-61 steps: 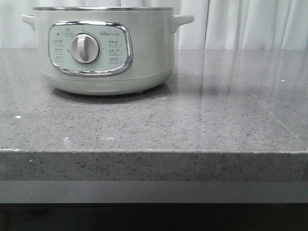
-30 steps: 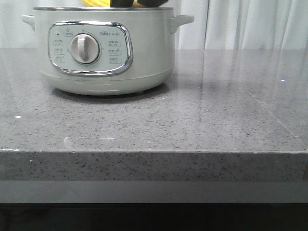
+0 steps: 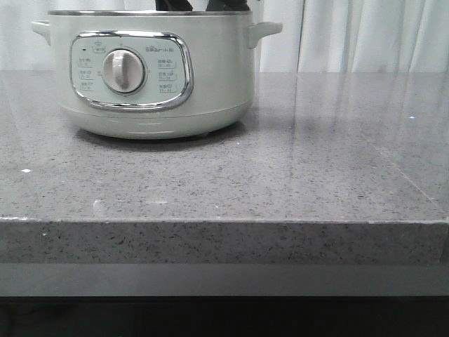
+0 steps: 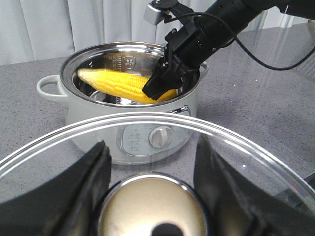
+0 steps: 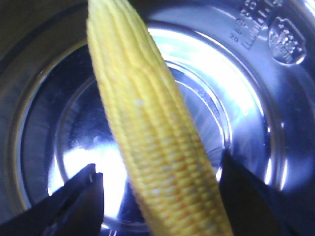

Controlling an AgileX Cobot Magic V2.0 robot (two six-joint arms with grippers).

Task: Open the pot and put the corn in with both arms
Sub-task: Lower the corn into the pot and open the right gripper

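The pale grey-green pot (image 3: 154, 77) stands uncovered at the back left of the counter. My left gripper (image 4: 152, 147) is shut on the round knob (image 4: 152, 209) of the glass lid (image 4: 246, 162) and holds it in the air in front of the pot (image 4: 74, 98). The yellow corn (image 4: 118, 84) lies inside the pot's steel bowl, below the rim. My right gripper (image 4: 160, 88) reaches into the pot at the cob's thick end. In the right wrist view the corn (image 5: 152, 137) is between the spread fingers of my right gripper (image 5: 158, 167), with a gap on one side. Only dark gripper parts (image 3: 200, 5) show over the rim in front.
The grey speckled counter (image 3: 280, 175) stretches right of the pot, its front edge near the camera. White curtains (image 3: 365, 35) hang behind. The right arm's black cable (image 4: 256, 54) loops above the counter beside the pot.
The right gripper came down over the pot with the corn. The corn showed above the rim half a second ago and has now sunk below it. The pot has not moved.
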